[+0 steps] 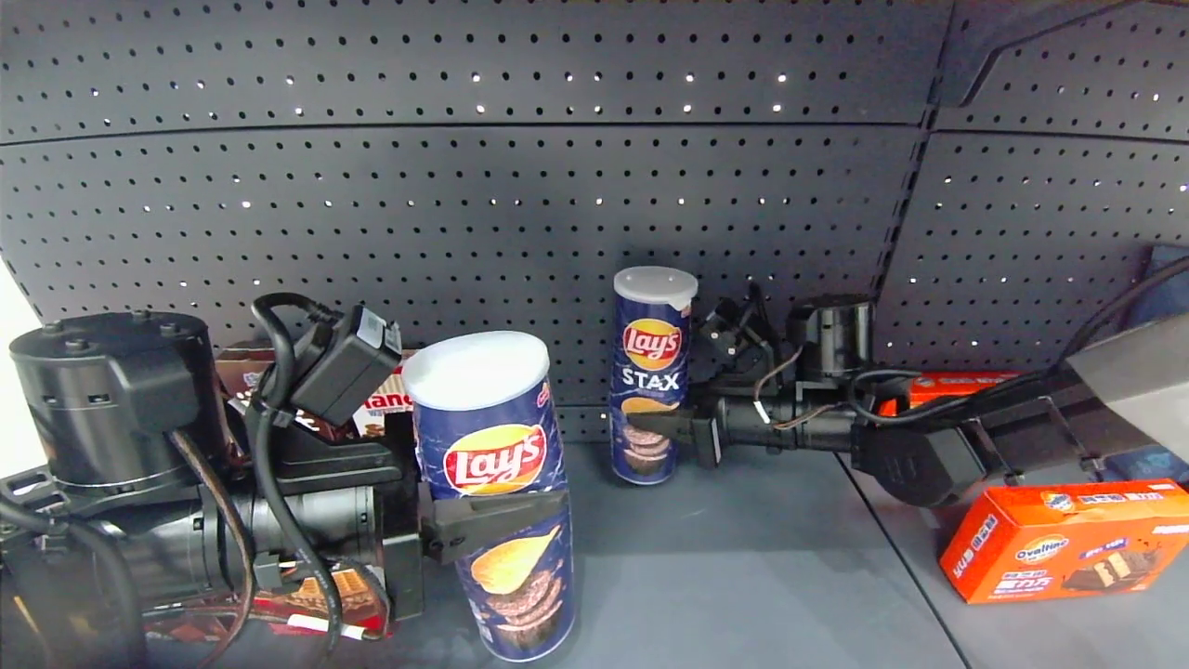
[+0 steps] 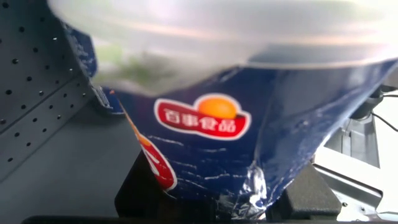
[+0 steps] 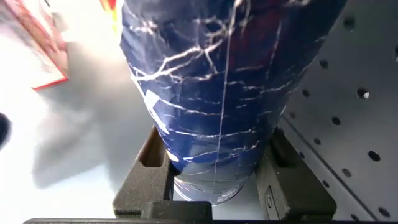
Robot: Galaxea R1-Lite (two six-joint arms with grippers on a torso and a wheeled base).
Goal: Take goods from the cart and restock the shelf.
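Blue near can (image 2: 249, 143), far can (image 3: 217, 93) sit clamped, crinkled.

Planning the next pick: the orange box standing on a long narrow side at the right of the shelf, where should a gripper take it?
Orange box: probably from above, jaws across its short width at mid-length. It stands on a long narrow side on the shelf, and both long edges look free.

left claw (image 1: 506, 511): back finger hidden behind near can (image 1: 488, 446). right claw (image 1: 655, 426): same story behind far can (image 1: 652, 362). brown box (image 1: 385, 404) mostly covered by the left arm. rear orange box (image 1: 947, 381) half hidden by the right arm. front orange box (image 1: 1059, 544) clipped at the picture's right edge. left wrist view: can lid (image 2: 217, 25) is a blur. right wrist view: red box (image 3: 37, 43) blurred and cut off.
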